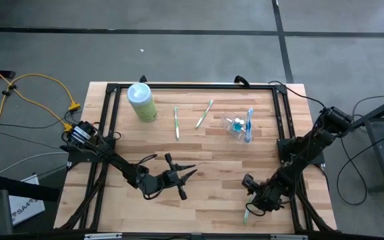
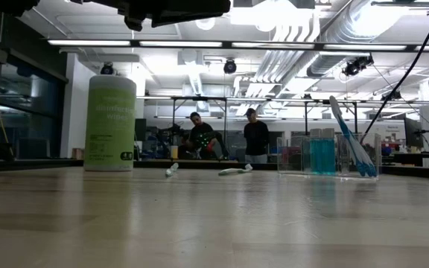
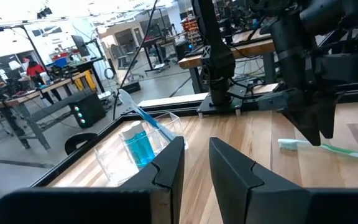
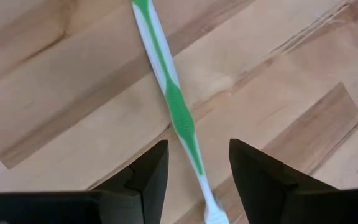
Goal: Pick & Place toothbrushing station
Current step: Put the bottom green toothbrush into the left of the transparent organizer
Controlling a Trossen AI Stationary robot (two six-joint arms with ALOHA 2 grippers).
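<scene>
The toothbrushing station (image 1: 236, 125) is a clear plastic holder that stands on its base at the table's far right. It holds a blue item and a blue toothbrush (image 1: 249, 124) that leans out of it. The station also shows in the low view (image 2: 326, 155) and the left wrist view (image 3: 138, 146). My right gripper (image 1: 252, 195) is open at the near right, pointing down. Its fingers stand on either side of a green-and-white toothbrush (image 4: 178, 115) that lies flat on the table, and they do not touch it. My left gripper (image 1: 189, 179) is open and empty near the table's middle, pointing toward the station.
A pale-green bottle with a white cap (image 1: 142, 102) stands at the far left. Two more green toothbrushes (image 1: 176, 122) (image 1: 204, 113) lie flat in the far middle. A black frame (image 1: 192, 87) runs round the table's edges. People stand in the room beyond the table (image 2: 256, 138).
</scene>
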